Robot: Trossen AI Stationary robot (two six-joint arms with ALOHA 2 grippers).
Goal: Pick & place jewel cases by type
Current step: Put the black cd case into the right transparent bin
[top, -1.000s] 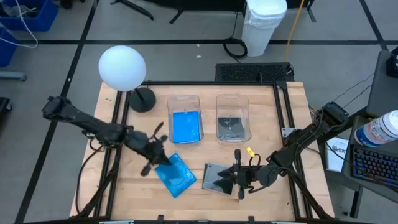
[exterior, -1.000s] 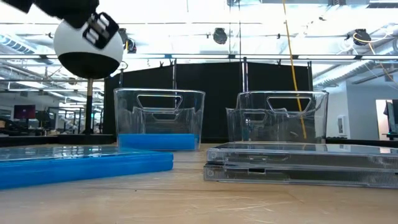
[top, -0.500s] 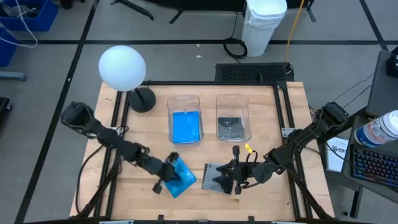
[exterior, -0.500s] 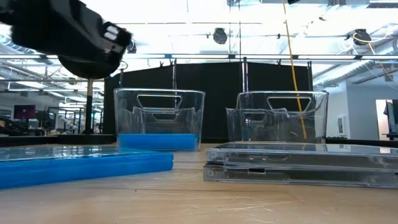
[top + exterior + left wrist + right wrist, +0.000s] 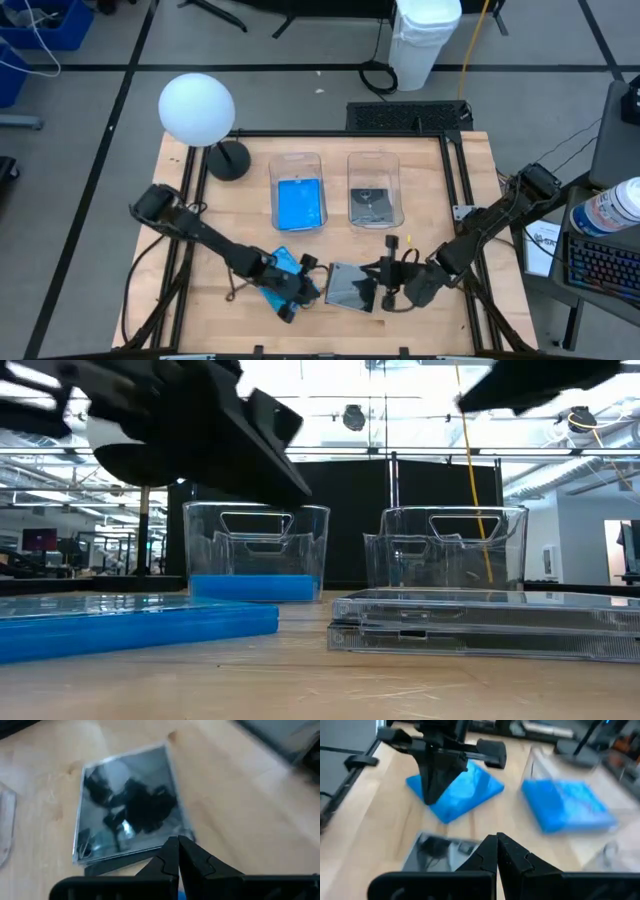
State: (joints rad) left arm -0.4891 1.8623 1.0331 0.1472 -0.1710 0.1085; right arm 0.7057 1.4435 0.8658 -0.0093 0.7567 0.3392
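blue case (image 5: 283, 281) under l. gripper (image 5: 308, 283)

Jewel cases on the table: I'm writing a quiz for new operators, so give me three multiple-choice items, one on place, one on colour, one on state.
1. Where is the loose blue case?
A. on the table
B. in a tub
C. on the floor

2. What colour is the case in the left tub?
A. grey
B. blue
C. red

3. How do the left end effector's fingers stand?
A. wide open
B. shut empty
C. clamping a case

Key: A, it lies on the wood; B, blue shows through the walls; B, its fingers meet with nothing between them.
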